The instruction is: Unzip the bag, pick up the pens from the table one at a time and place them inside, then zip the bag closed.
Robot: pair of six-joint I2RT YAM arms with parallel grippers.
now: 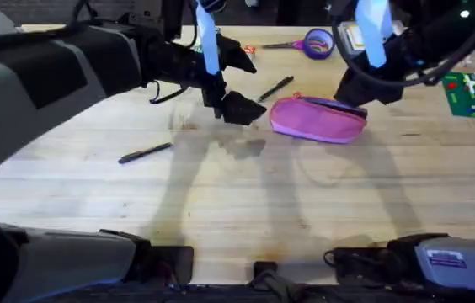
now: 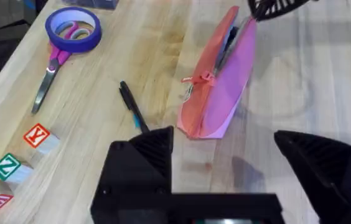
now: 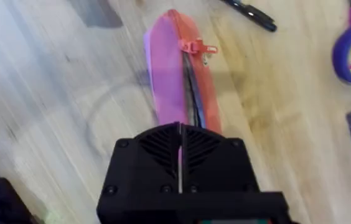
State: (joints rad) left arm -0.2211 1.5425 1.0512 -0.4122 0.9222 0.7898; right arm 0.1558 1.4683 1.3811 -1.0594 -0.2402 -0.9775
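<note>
Centrally on the table (image 1: 246,202) lies the pink bag (image 1: 317,119), right gripper (image 3: 180,140) clamped on its right end, left gripper (image 2: 225,155) wide beside its left. One pen (image 1: 275,87) lies behind, another (image 1: 145,152) far left; purple scissors (image 1: 309,42) beyond.

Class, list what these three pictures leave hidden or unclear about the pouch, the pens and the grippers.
- Bag right end: right wrist view, hidden behind the right gripper.
- Bag's contents: left wrist view, slit too narrow.
- Pen: right wrist view, cut off by the edge.
- Left gripper: overhead, blurred.
</note>
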